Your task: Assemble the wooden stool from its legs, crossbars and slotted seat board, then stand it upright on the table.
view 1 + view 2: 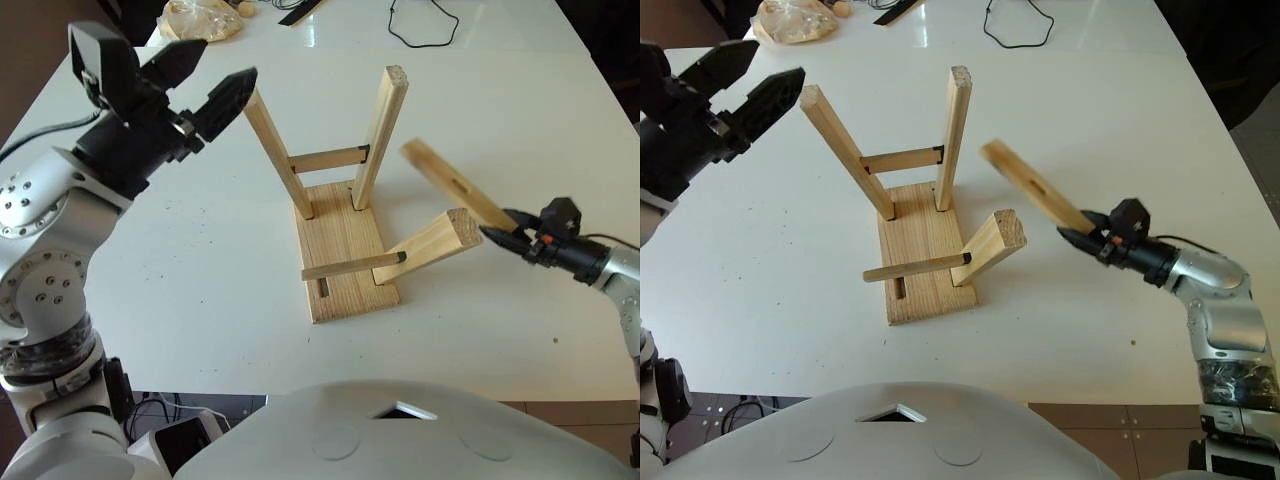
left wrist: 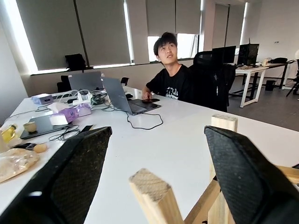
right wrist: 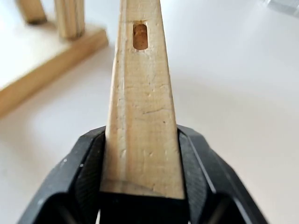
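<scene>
Right gripper [image 1: 497,230] pinched a loose slotted leg [image 1: 452,182]; left gripper [image 1: 222,66] spread open beside upright leg [image 1: 278,150] on seat board [image 1: 342,240].

No legible text, label, number or sign observed on the table [image 1: 200,280] or on anything it carries.

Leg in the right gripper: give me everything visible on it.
The loose leg is a pale, square-section wooden bar with an oblong slot cut in one face. The right gripper is shut on one end; the other end angles up toward the seat board, off the table, apparently touching nothing else.
</scene>
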Controlling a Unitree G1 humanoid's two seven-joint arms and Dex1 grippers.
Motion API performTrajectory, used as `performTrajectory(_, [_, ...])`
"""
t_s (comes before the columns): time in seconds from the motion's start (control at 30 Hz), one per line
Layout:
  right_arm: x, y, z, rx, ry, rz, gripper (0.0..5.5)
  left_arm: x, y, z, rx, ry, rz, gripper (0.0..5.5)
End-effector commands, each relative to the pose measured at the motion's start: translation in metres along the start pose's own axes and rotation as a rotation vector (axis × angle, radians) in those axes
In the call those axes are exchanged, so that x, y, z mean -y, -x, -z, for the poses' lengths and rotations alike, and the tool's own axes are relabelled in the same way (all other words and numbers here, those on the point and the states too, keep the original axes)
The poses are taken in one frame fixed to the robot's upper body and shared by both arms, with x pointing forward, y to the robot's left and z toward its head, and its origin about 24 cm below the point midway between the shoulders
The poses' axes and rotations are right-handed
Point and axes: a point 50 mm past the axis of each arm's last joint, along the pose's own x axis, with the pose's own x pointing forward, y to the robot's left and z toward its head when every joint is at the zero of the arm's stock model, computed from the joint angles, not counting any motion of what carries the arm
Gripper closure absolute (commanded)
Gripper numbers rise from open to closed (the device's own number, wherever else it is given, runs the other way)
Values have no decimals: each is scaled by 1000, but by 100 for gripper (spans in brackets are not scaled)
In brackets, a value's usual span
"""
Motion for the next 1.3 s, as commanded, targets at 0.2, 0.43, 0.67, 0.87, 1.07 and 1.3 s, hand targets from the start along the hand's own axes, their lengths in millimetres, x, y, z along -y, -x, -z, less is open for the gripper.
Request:
performTrajectory(0.2, [7, 2, -145, 502, 58, -158, 346, 25, -37, -35, 150, 157, 307, 182])
performTrajectory(0.43, [-30, -6, -197, 633, 44, -527, 346, 35, -58, -33, 188, 312, 503, 125])
performTrajectory(0.67, [-49, -18, -194, 566, -10, -757, 346, 56, -50, -44, 271, 399, 784, 109])
performTrajectory(0.87, [-54, -19, -185, 517, -68, -876, 346, 61, -52, -49, 314, 376, 827, 109])
performTrajectory(1.07, [-60, -22, -176, 465, -91, -947, 346, 69, -56, -51, 320, 339, 859, 109])
performTrajectory(1.3, [-58, -28, -173, 411, -38, -913, 346, 72, -56, -49, 281, 304, 877, 158])
